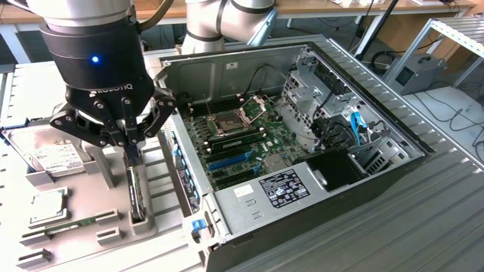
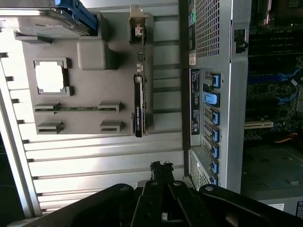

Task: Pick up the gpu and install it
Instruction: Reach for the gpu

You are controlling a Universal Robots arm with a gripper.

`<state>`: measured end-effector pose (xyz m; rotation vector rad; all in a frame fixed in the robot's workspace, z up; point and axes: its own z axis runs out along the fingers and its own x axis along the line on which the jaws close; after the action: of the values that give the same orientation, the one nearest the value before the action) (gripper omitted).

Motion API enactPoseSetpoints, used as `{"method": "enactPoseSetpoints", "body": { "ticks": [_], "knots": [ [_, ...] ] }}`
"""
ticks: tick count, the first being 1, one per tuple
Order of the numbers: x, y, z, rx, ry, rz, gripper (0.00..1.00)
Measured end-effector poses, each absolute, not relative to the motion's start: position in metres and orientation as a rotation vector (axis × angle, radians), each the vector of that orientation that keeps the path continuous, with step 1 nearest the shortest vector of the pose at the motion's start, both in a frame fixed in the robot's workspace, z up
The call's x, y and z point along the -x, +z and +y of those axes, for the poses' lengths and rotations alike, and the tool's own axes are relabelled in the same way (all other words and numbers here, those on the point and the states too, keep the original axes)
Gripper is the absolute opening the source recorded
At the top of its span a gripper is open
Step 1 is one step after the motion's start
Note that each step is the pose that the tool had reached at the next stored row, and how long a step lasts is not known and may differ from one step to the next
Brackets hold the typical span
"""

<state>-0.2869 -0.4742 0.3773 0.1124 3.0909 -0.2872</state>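
Note:
The gpu [image 1: 136, 195] is a thin dark card standing on edge in a slot of the grey parts holder [image 1: 155, 224], just beside the open computer case [image 1: 378, 170]. My gripper [image 1: 130, 146] hangs above the card's far end with its fingers shut together and nothing between them. In the wrist view the gpu [image 2: 138, 106] lies apart from the closed fingertips of the gripper [image 2: 161, 168], with bare ribbed table between them. Blue expansion slots [image 1: 226, 161] show on the motherboard inside the case.
On the holder [image 2: 94, 56] also rest a silver hard drive [image 1: 49, 150], a square processor [image 1: 49, 207] and a green memory stick [image 1: 72, 225]. The case wall [image 2: 208, 71] with blue clips stands close beside the gpu. Cables and a drive cage fill the case's far side.

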Motion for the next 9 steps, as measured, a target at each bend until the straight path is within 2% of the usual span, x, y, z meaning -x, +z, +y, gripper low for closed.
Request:
{"method": "enactPoseSetpoints", "body": {
  "ticks": [5, 6, 9],
  "knots": [
    [0.288, 0.377, -0.480, -0.114, -0.241, 3.092, 0.11],
    [0.289, 0.377, -0.482, -0.114, -0.214, 3.092, 0.11],
    [0.289, 0.377, -0.486, -0.116, -0.172, 3.092, 0.11]
  ]
}}
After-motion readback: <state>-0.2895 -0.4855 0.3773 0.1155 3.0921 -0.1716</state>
